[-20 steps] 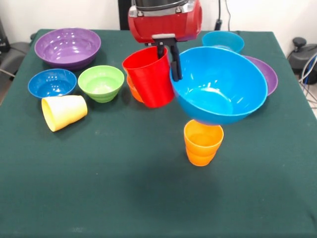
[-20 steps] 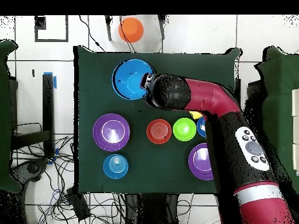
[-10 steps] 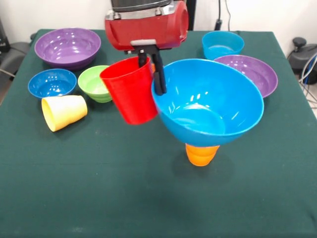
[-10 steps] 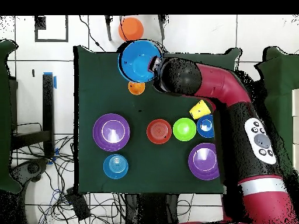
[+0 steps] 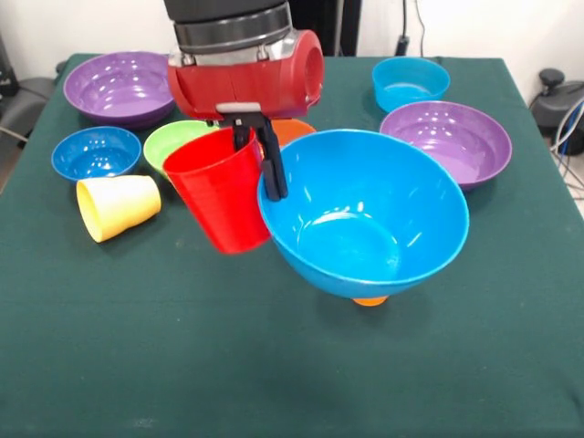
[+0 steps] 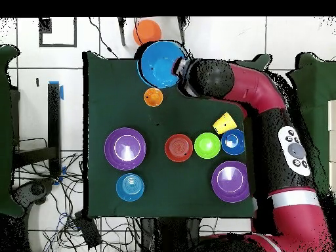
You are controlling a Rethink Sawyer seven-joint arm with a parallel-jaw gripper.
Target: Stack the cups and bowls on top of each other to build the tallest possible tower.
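My gripper (image 5: 259, 170) is shut, pinching the rim of the large blue bowl (image 5: 365, 214) against the wall of the red cup (image 5: 224, 193). Both hang tilted above the table. In the overhead view the blue bowl (image 6: 161, 63) sits at the table's far edge beside my arm (image 6: 220, 80), and the red cup is hidden. The orange cup (image 6: 153, 97) stands upright; in the front view only its base (image 5: 370, 300) peeks out under the bowl. The yellow cup (image 5: 117, 206) lies on its side. No tower shows.
Standing on the green cloth are two purple bowls (image 5: 125, 87) (image 5: 447, 137), a cyan bowl (image 5: 411, 80), a dark blue bowl (image 5: 96, 152), a green bowl (image 5: 173, 141) and an orange bowl (image 5: 290, 130). An orange object (image 6: 147, 31) lies on the floor beyond the table.
The gripper has carried the blue bowl and red cup toward the front camera and to the left. The bowl now covers most of the orange cup in the front view.
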